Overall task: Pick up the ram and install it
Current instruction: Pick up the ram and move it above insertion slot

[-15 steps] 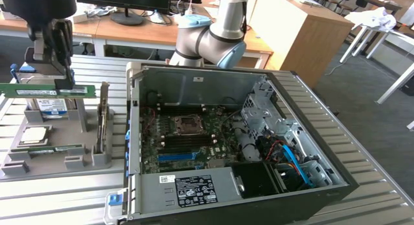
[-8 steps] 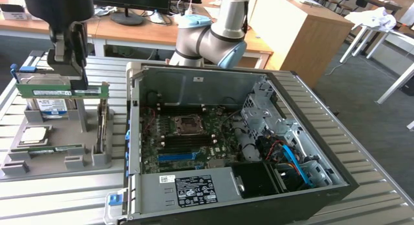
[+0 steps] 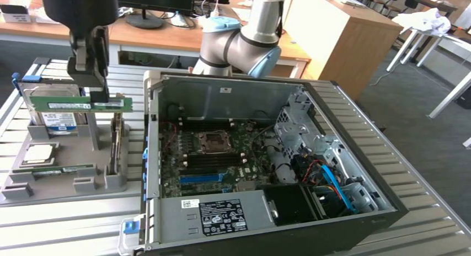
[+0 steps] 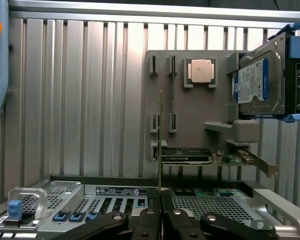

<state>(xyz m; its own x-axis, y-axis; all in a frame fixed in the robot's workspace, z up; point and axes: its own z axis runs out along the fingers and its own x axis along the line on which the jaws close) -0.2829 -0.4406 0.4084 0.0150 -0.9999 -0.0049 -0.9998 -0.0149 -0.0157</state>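
My jaws are clenched on the ram [image 3: 74,105], gripping its top edge. The stick is held level over the gray holder tray [image 3: 81,159] and reads edge-on in the wrist view. The hard drive [image 3: 53,117] stands right behind it. The processor chip [image 3: 38,153] and a second green stick [image 3: 55,170] lie in the tray at about 7 o'clock of the ram. The open computer case [image 3: 220,96] is at 3 o'clock with its motherboard [image 3: 213,156] exposed. All of it sits on the slatted metal surface [image 3: 427,179].

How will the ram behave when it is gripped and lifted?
Probably stiff: the ram juts straight from both sides of the gripper, no sag. Likely light, since it looks very thin edge-on. Perhaps fragile: bare board.
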